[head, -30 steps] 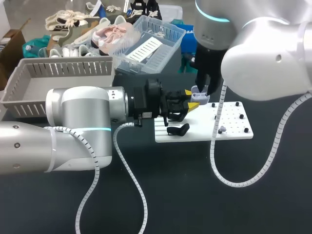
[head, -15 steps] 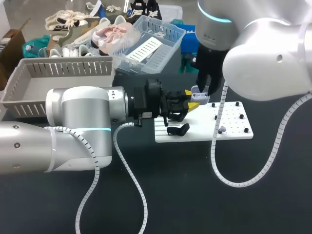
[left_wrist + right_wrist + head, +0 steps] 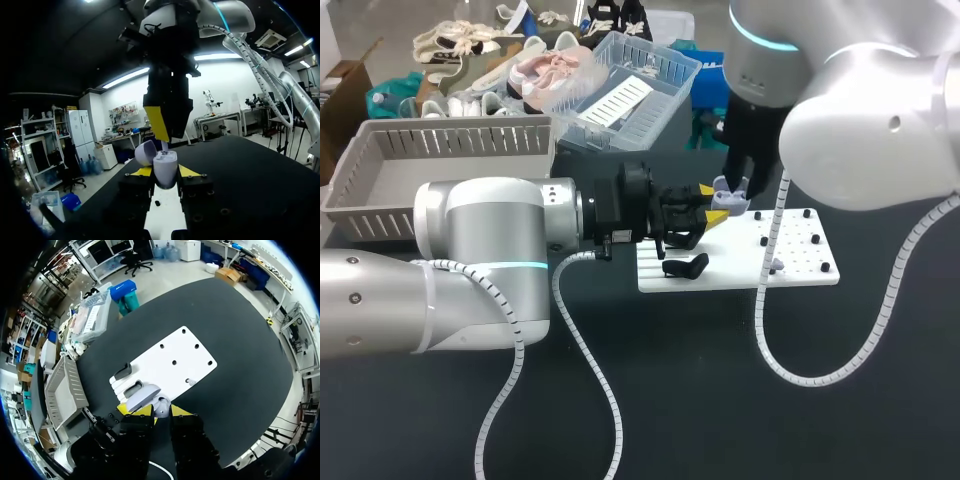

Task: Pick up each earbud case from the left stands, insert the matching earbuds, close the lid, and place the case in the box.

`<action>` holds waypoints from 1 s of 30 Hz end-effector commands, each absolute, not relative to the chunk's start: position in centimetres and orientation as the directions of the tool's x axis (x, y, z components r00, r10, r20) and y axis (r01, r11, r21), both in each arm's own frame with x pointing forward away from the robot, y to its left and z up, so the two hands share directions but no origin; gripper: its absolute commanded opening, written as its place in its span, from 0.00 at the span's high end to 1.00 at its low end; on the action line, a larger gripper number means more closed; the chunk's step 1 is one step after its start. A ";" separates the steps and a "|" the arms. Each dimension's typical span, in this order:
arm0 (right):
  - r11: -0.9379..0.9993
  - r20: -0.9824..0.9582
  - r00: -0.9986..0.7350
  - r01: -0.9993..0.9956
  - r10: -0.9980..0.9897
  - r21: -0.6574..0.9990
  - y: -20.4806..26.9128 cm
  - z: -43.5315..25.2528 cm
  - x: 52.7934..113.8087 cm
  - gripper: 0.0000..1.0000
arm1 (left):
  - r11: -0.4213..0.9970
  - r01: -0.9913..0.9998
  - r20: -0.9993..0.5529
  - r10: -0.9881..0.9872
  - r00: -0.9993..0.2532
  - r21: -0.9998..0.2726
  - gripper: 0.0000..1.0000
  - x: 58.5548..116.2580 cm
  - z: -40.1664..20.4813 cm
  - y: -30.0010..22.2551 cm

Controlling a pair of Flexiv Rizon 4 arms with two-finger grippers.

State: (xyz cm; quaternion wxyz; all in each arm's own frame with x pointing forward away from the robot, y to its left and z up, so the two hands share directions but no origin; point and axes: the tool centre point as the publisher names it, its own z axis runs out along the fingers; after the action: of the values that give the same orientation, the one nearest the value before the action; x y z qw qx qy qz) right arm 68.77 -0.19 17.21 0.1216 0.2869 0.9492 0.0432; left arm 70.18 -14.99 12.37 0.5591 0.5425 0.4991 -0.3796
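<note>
A lavender earbud case (image 3: 165, 167) stands upright with its lid (image 3: 145, 152) swung open, and my left gripper (image 3: 165, 172) is shut on its body. In the head view the case (image 3: 730, 203) hangs over the far left edge of the white board (image 3: 800, 262). My right gripper (image 3: 165, 135) points straight down just above the open case, shut on a small pale earbud (image 3: 164, 146) at its tips. The right wrist view looks down past the right gripper (image 3: 156, 410) onto the case lid (image 3: 142, 396). A black case (image 3: 685, 267) rests on a stand on the board.
A grey slatted basket (image 3: 440, 165) stands at the left behind my left arm. Behind it is a clear plastic crate (image 3: 650, 75). The board carries black pegs and a small pale piece (image 3: 775, 266). Two dark cases (image 3: 122, 371) (image 3: 134, 388) sit on its stands.
My right arm has edged slightly down above the case. The left arm and the case have stayed where they were.
</note>
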 end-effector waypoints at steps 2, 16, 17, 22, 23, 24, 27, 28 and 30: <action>0.832 -0.203 -0.807 0.533 0.555 0.153 -0.2 17.0 68.8 1.00 | 0.128 0.965 -0.970 0.114 0.216 0.230 1.00 70.1 12.3 -15.0; 0.836 -0.201 -0.811 0.528 0.549 0.153 0.2 16.9 68.9 1.00 | 0.128 0.965 -0.970 0.114 0.216 0.230 1.00 70.1 12.3 -15.0; 0.836 -0.200 -0.812 0.527 0.549 0.152 0.2 16.9 68.9 1.00 | 0.128 0.965 -0.970 0.114 0.216 0.230 1.00 70.1 12.3 -15.0; 0.833 -0.197 -0.810 0.530 0.552 0.156 0.2 16.8 68.8 1.00 | 0.128 0.965 -0.970 0.114 0.216 0.230 1.00 70.1 12.3 -15.0; 0.833 -0.197 -0.810 0.530 0.553 0.157 0.2 16.8 68.9 1.00 | 0.128 0.965 -0.970 0.114 0.216 0.230 1.00 70.1 12.3 -15.0; 0.833 -0.197 -0.810 0.530 0.552 0.157 0.2 16.7 68.9 1.00 | 0.128 0.965 -0.970 0.114 0.216 0.230 1.00 70.1 12.3 -15.0; 0.833 -0.195 -0.810 0.531 0.553 0.156 0.3 16.6 68.8 1.00 | 0.128 0.965 -0.970 0.114 0.216 0.230 1.00 70.1 12.3 -15.0; 0.833 -0.192 -0.811 0.531 0.553 0.157 0.4 16.5 68.8 1.00 | 0.128 0.965 -0.970 0.114 0.216 0.230 1.00 70.1 12.3 -15.0; 0.833 -0.189 -0.812 0.531 0.553 0.156 0.5 16.3 68.8 1.00 | 0.128 0.965 -0.970 0.114 0.216 0.230 1.00 70.1 12.3 -15.0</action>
State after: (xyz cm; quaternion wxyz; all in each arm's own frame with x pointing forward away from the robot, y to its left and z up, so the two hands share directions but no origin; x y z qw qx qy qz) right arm 68.69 0.28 16.62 0.1141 0.2849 0.9505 0.0482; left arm 70.18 -14.99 12.39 0.5592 0.5424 0.4990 -0.3796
